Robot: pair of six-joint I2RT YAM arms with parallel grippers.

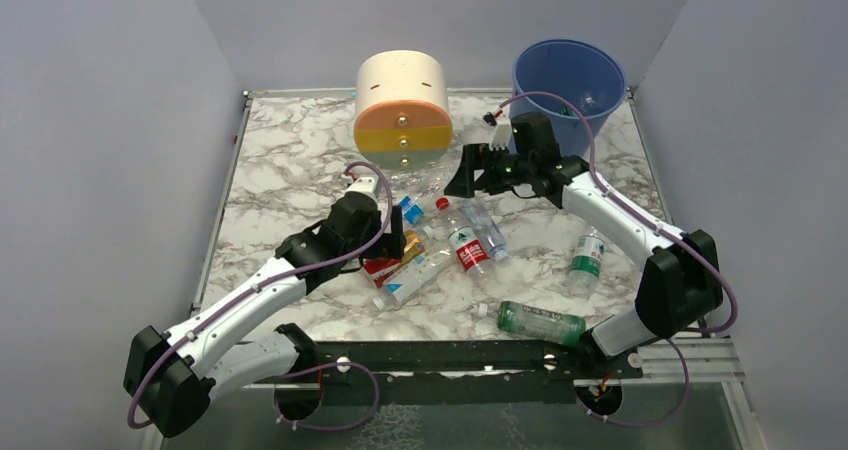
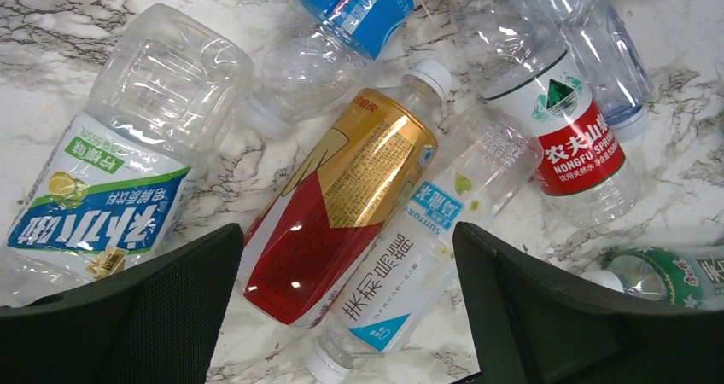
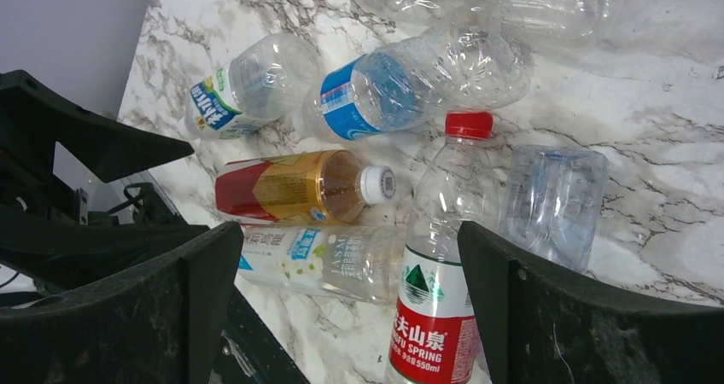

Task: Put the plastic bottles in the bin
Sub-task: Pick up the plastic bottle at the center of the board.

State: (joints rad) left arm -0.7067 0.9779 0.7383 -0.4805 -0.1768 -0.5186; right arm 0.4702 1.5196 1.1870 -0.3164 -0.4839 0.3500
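Left pick from the pile: both tools apart, empty.
Left tool (image 2: 347,230) hovers over the gold-and-red bottle (image 2: 341,205), jaws also spanning the white-label bottle (image 2: 410,256) touching it. I'd centre on the gold one alone, drop straight and close mid-label so it can't squirt out. Plastic bottles (image 1: 450,240) lie mid-counter (image 1: 290,160). Bin (image 1: 598,120) stands far right, with the right tool (image 3: 348,230) near it.

Hand (image 2: 346,252) spread wide over plastic bottles (image 2: 572,145)
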